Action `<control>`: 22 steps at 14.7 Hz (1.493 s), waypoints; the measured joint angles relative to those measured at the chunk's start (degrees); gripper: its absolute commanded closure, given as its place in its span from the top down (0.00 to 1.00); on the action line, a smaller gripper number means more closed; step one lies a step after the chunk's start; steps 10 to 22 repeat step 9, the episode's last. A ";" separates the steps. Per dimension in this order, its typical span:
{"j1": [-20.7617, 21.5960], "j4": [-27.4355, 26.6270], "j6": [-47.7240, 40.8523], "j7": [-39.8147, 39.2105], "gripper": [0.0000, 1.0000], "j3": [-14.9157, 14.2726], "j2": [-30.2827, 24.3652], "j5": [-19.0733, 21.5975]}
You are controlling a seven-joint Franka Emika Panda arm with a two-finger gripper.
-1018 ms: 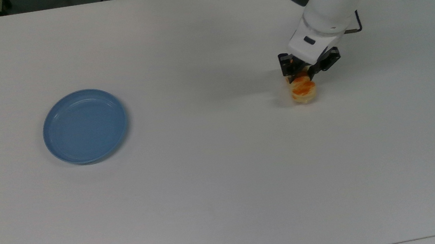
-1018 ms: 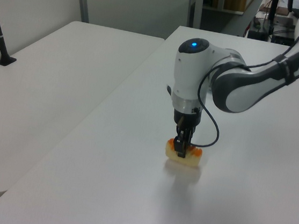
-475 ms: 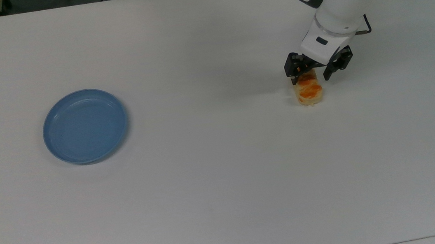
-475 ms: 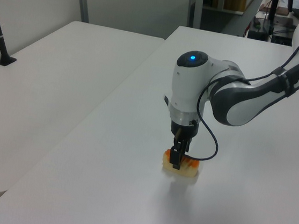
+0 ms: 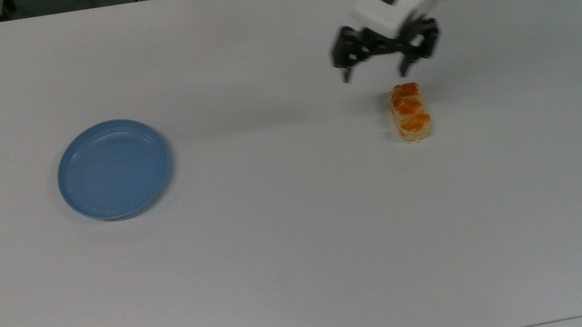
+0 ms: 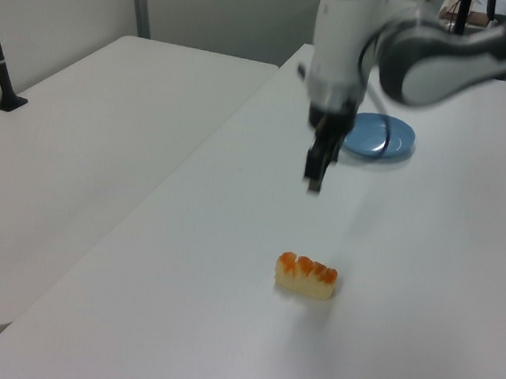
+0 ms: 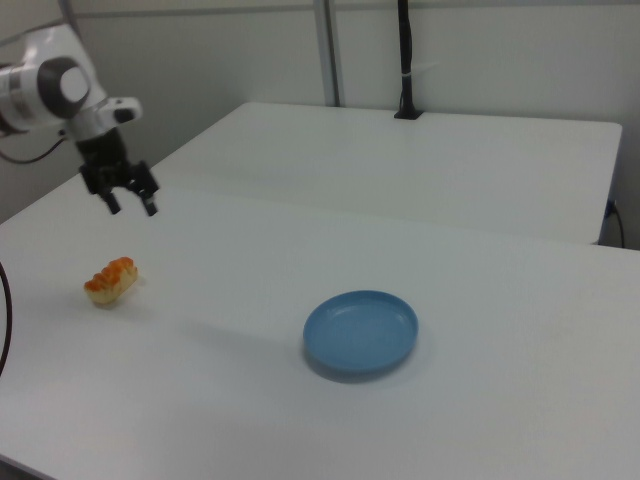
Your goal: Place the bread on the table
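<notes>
Resting flat on the table, the bread lies on its long side with the three orange-glazed patches facing up. In the top view it sits toward the top view's right, its long axis running roughly up and down the frame. In the left view the bread is in the lower middle of the white top, and in the right view the bread is near the right view's left edge. Nothing touches it.

Gripper: raised clear of the table and apart from the bread, up and to the top view's left of the loaf's far end. Its two black fingers are spread wide and carry nothing. In the left view the gripper hangs well above the bread, pointing down; in the right view the gripper is above and slightly to the right view's right of the loaf, fingers parted.

Blue plate: round, on the table at the top view's left, well apart from both bread and gripper. Nothing lies in it. In the left view the plate appears behind the arm; in the right view the plate is near the middle of the table.

A second white table stands alongside, on the left view's left.
</notes>
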 measured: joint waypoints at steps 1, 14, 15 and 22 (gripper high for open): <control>-2.95 -0.04 -2.88 -3.43 1.00 -0.07 -2.02 0.01; -21.80 -1.33 -14.00 -18.68 1.00 -0.24 -14.86 3.20; -21.80 -1.33 -14.00 -18.68 1.00 -0.24 -14.86 3.20; -21.80 -1.33 -14.00 -18.68 1.00 -0.24 -14.86 3.20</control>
